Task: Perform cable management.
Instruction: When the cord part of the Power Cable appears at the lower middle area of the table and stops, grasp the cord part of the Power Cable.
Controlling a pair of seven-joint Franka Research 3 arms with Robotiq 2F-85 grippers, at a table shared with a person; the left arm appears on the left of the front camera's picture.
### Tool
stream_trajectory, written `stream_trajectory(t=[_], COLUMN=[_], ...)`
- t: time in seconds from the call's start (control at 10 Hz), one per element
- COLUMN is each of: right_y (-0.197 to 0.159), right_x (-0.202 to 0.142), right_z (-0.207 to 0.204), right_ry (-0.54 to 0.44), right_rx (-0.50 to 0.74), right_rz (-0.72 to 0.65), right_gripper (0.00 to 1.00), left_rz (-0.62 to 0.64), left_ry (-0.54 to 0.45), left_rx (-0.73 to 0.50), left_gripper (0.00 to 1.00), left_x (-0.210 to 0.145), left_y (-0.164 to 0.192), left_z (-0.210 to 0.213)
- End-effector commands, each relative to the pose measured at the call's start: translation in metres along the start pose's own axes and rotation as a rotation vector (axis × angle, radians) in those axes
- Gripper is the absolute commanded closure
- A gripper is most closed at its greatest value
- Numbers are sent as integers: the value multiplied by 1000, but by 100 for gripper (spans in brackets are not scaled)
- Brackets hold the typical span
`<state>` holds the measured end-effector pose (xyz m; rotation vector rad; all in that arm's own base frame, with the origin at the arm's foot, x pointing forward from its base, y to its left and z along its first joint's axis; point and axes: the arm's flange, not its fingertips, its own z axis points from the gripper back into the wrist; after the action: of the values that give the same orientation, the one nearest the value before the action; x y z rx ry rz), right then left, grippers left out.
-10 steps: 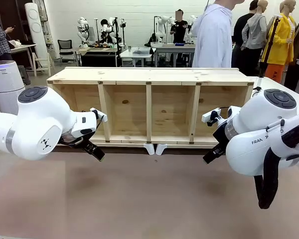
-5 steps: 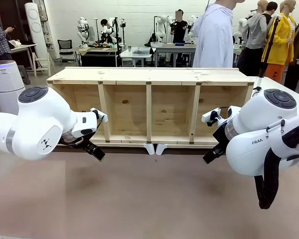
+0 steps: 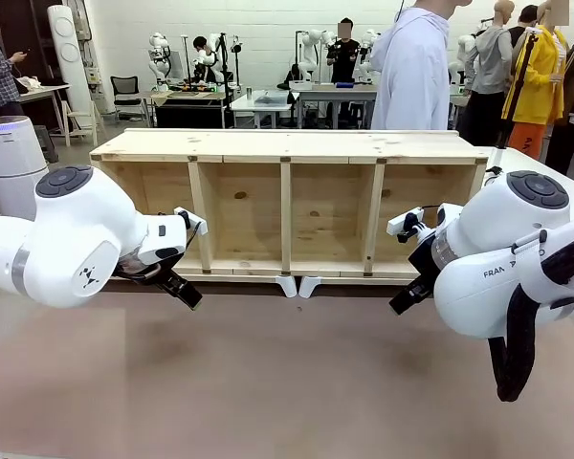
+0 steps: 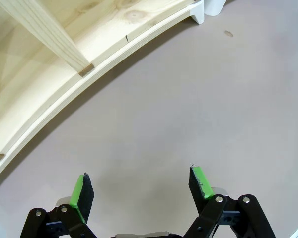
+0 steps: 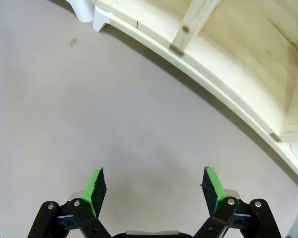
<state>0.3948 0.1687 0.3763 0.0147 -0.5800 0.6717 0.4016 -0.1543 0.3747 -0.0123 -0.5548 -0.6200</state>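
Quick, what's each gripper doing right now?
Left gripper: open, holding nothing.
Right gripper: open, holding nothing.

Wooden shelf on brown table; person in white behind it.

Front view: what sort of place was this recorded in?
Probably a robotics lab or workshop: the robot's left arm and right arm face a bare wooden shelf unit on the table, with work tables and a person in white behind.
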Motion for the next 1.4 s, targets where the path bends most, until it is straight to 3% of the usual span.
stream_trajectory(t=[0.0, 0.3, 0.8, 1.3], right_y=[-1, -11, -18, -6], right_x=[-10, -35, -106, -152], right_z=[24, 77, 160, 192], right_ry=[-44, -114, -174, -183], right_rx=[1, -48, -149, -180], right_rz=[4, -68, -175, -242], right_gripper=[0, 0, 0, 0], left_rz=[-25, 8, 127, 315], left_ry=[-12, -46, -124, -210], left_rx=[25, 72, 111, 201], left_gripper=[0, 0, 0, 0], left_x=[-8, -38, -127, -215], left_y=[-7, -3, 3, -3], left_z=[27, 75, 124, 156])
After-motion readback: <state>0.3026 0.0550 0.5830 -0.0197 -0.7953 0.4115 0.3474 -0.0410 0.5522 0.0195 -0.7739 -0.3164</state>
